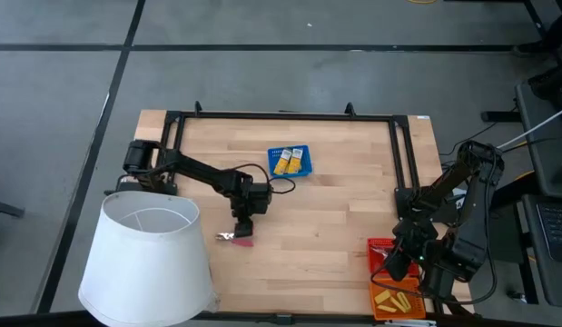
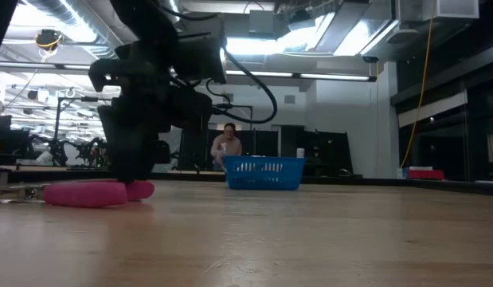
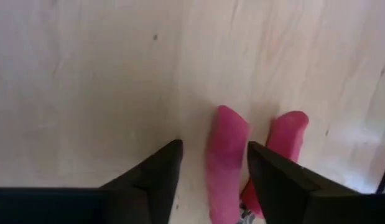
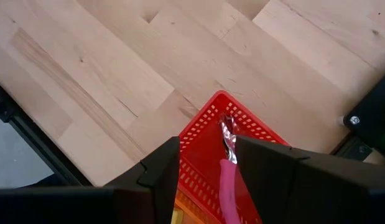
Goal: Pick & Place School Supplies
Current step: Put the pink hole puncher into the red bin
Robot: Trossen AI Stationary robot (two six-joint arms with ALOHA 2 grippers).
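Note:
A red-handled plier-like tool (image 1: pixel 237 239) lies flat on the wood near the table's middle; in the low view it shows as pink handles (image 2: pixel 95 193). My left gripper (image 3: pixel 214 144) hangs over it, open, pointing down, with one handle (image 3: pixel 226 158) between the fingers and the other handle (image 3: pixel 288 138) outside them. My right gripper (image 4: pixel 206 140) is open over the red tray (image 4: pixel 201 149) at the table's right. A second red-handled tool (image 4: pixel 227 177) shows between its fingers, metal tip (image 4: pixel 228 138) pointing away. Yellow packs (image 1: pixel 290 161) lie in the blue tray (image 1: pixel 307 170). My left gripper stands astride one handle of the tool from above; I cannot tell whether a finger touches it. My right gripper has the second tool's handle close beside one finger (image 4: pixel 254 162); whether it touches, or the tool lies in the red tray, I cannot tell.
The big white lampshade (image 1: pixel 149 259) stands at the near left corner, close to my left arm. An orange tray (image 1: pixel 395 301) with small yellow blocks sits just nearer than the red tray (image 1: pixel 376 247). A black frame (image 1: pixel 281 115) runs along the far and side edges. Bare wood lies between the two arms.

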